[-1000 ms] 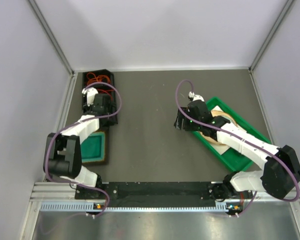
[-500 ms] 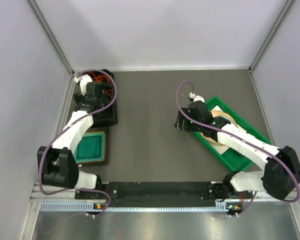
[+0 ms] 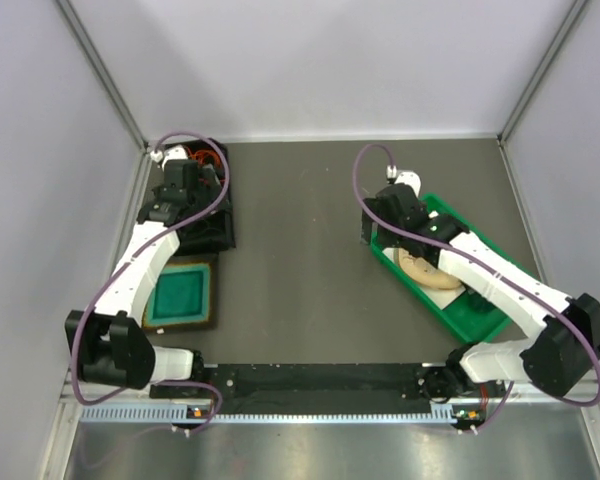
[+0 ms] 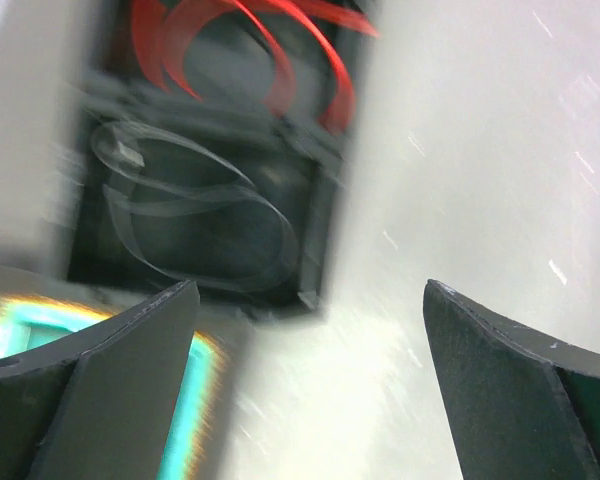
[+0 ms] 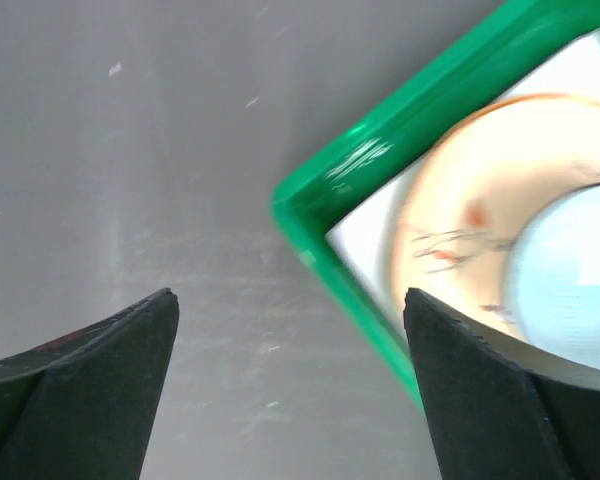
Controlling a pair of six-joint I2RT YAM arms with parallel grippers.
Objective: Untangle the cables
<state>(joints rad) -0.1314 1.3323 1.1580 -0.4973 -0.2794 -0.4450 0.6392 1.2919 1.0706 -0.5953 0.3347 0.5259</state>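
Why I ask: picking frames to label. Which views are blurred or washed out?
Left wrist view: heavy smear over the black tray and orange-red cables, table glaring pale. Right wrist view: green tray and its contents softly blurred. Top view: sharp, evenly lit.

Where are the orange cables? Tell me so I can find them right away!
Look at the far left corner of the table, where a long black tray lies beside the wall. The cables sit in the end of it farthest from the robot. They are the only bright orange loops; the tray just in front is teal, and the one on the right is green.
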